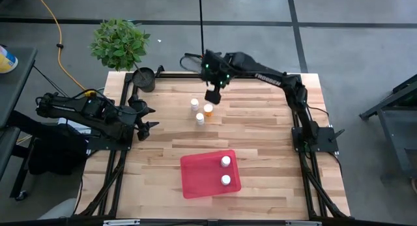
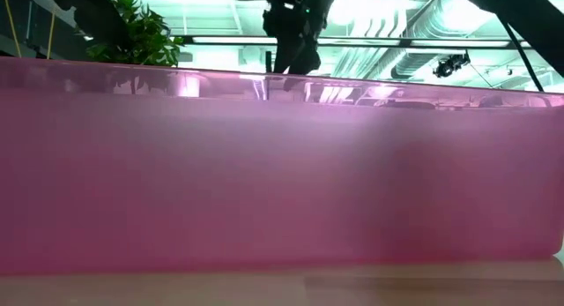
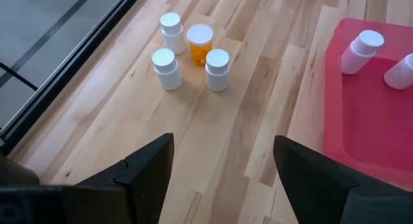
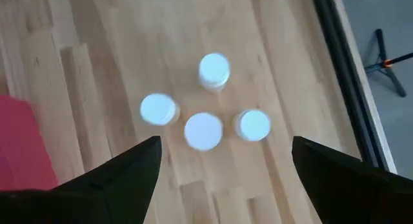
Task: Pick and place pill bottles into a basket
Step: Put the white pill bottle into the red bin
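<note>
Four white-capped bottles (image 3: 190, 53) clustered on table (image 1: 260, 141), one orange (image 1: 208, 110); two lying in red basket (image 1: 199, 177); right pincer (image 1: 213, 97) open above cluster; left pincer (image 1: 144, 118) open

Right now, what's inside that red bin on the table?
Two white-capped pill bottles are inside the red basket, both toward one side. Its near wall fills the low view, hiding the contents there. Four more bottles stand outside on the table.
</note>
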### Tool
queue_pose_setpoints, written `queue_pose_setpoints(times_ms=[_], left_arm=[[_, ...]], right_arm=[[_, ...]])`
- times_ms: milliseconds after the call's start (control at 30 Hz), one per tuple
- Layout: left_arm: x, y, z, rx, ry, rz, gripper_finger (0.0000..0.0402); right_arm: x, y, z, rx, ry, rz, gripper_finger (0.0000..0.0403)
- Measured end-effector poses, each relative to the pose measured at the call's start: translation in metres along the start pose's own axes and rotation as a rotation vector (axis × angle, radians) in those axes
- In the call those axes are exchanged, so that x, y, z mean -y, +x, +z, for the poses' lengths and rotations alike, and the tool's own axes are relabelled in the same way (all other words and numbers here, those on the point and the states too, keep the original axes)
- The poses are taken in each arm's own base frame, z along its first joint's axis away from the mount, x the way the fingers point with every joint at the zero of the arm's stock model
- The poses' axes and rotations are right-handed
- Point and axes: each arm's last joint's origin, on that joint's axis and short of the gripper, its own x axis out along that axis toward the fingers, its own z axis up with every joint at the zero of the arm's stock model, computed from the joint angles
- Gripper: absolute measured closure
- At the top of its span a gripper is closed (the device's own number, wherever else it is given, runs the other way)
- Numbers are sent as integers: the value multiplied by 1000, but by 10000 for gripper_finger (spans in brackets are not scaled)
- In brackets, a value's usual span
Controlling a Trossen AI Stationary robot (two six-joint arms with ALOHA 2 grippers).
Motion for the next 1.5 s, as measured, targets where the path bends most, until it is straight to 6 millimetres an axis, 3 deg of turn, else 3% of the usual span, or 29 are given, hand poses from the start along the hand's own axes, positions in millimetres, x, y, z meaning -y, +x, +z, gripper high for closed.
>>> queue_pose_setpoints(times_ms=[367, 633, 1067, 1500], left_arm=[[0, 0, 0, -1, -12, -3, 103], [0, 1, 0, -3, -11, -1, 103], [3, 5, 0, -29, 9, 11, 103], [8, 13, 2, -60, 39, 27, 103]], right_arm=[[51, -1, 8, 139, 49, -15, 71], [80, 37, 2, 64, 64, 31, 71], [95, 72, -10, -63, 70, 57, 71], [95, 105, -16, -131, 71, 102, 71]])
